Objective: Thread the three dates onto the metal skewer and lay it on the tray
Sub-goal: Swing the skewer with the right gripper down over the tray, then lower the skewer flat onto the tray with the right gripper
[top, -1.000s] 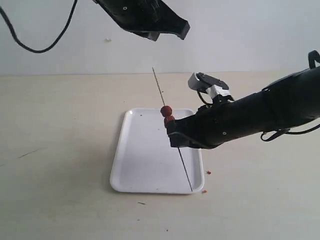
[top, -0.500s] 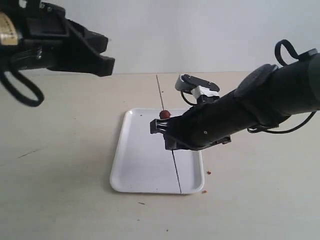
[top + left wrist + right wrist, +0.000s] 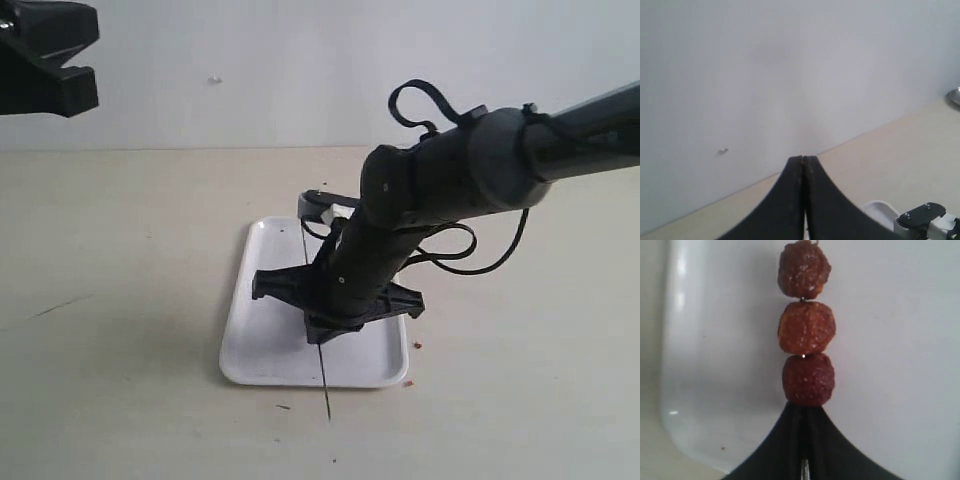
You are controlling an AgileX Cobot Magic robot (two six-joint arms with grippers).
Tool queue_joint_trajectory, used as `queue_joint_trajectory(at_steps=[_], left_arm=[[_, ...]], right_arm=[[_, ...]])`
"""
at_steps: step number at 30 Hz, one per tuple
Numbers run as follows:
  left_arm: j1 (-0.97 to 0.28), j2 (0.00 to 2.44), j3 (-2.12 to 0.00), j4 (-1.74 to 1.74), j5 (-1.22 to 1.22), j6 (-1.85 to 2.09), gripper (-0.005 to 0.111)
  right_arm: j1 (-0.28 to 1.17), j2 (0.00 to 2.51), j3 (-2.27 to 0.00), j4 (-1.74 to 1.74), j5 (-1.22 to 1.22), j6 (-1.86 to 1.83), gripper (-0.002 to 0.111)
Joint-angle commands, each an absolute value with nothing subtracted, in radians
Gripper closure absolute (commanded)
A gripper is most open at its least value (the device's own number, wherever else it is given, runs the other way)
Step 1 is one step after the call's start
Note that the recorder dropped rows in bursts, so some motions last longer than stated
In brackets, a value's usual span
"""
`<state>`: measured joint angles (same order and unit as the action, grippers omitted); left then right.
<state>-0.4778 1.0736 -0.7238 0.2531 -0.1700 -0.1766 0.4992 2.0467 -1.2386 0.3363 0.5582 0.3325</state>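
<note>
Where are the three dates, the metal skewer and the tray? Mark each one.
three dates (image 3: 806, 327): right wrist view, on the middle date.
metal skewer (image 3: 327, 400): exterior view, on the end sticking out past the tray.
tray (image 3: 262, 335): exterior view, on its bare left part.

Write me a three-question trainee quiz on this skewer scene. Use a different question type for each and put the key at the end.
1. Multiple choice: how many dates sit threaded on the metal skewer in the right wrist view? A) one B) two C) three
2. True or false: the left gripper is holding a date.
3. Fill the blank: the right gripper, over the tray, is shut on the ____.

Key: 1 C. 2 False: it is shut with nothing in it. 3 metal skewer.
</note>
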Motion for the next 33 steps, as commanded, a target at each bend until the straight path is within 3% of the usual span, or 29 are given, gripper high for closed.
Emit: queue_joint_trajectory(at_steps=[1,23,26,33], left_arm=[[-0.474,1.006,-0.706,0.258,-0.184,-0.187,0.107],[-0.474,0.943,-0.69,0.258,-0.171,-0.187,0.107],[-0.474,0.943,-0.69,0.258,-0.171,-0.187,0.107],[-0.474,0.943,-0.69,0.258,-0.173,-0.187,0.107]], right_arm=[[0.5,2.082,-1.285,0.249,0.582,0.429,0.108],[0.5,2.111,-1.285,0.223,0.449,0.446,0.108],[0.5,2.112,-1.285,0.189,0.449,0.446,0.101],[0.5,2.112,-1.285,0.145,0.494,0.446,0.071]])
